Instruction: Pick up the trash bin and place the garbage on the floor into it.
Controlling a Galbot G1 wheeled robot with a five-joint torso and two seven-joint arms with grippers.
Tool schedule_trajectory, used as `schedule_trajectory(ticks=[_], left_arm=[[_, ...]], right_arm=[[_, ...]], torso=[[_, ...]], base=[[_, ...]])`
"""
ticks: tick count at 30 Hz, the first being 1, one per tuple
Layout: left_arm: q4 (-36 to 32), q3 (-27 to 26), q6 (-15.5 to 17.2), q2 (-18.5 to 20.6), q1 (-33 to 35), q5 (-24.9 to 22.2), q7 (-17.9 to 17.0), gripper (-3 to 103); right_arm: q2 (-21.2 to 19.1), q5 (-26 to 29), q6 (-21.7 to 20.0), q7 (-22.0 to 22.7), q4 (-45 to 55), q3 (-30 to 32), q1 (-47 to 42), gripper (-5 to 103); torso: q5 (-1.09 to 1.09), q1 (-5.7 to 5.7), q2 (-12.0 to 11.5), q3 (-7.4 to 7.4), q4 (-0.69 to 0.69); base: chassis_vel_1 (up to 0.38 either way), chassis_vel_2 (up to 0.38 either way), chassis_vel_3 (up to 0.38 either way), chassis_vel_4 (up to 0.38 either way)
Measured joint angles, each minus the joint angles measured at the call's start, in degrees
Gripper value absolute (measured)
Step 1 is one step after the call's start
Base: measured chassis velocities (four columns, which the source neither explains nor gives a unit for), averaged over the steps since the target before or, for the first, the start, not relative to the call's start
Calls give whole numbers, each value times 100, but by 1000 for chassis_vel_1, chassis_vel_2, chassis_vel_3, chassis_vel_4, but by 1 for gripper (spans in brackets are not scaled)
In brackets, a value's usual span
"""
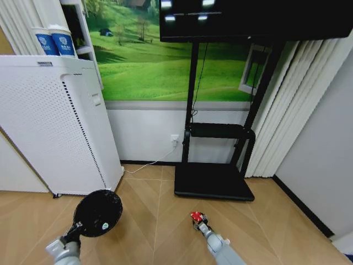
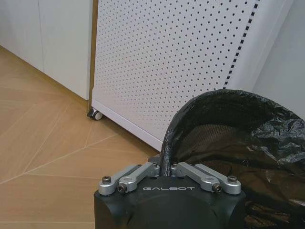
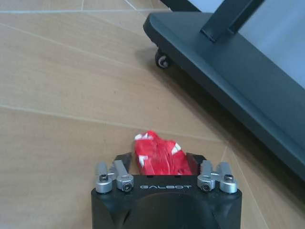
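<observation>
Wood floor, one bin, one red scrap in your view.
Your left gripper pinches the bin rim at 8 o'clock; right gripper, low at 5 o'clock, is closing on the scrap.

Big white perforated appliance stood on the left on little wheels, with two blue-and-white paper cups sitting on top of it. A white cable ran along the base of the wall to an outlet. In the middle was a black TV stand on casters, holding a dark screen up top. Behind it all hung a green meadow mural, and pale curtains were on the right.
</observation>
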Motion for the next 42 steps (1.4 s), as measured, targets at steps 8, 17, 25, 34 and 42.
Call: schedule_trajectory(ticks=[8, 17, 25, 34, 42], left_arm=[[-23, 20, -76, -15, -53, -3, 98, 3], [463, 323, -86, 276, -362, -20, 732, 3], [2084, 1356, -77, 962, -1579, -275, 2340, 3], [2508, 2267, -115, 1178, -2549, -271, 2469, 3], [2711, 3496, -181, 1321, -3200, -318, 2517, 3]], right_arm=[[-59, -21, -26, -13, 11, -57, 28, 37], [-167, 222, 16, 121, 376, 128, -273, 26], [-1024, 1593, -153, 263, 3190, 347, -1427, 26], [-2037, 2369, -82, 246, 5794, 507, -2277, 26], [-2229, 2533, -67, 242, 6850, 512, -2646, 26]], torso=[[-1, 0, 0, 0, -2], [0, 0, 0, 0, 0], [3, 0, 1, 0, -3], [2, 0, 1, 0, -5], [-1, 0, 1, 0, 0]], base=[[0, 0, 0, 0], [0, 0, 0, 0], [0, 0, 0, 0], [11, 7, 17, 10], [0, 0, 0, 0]])
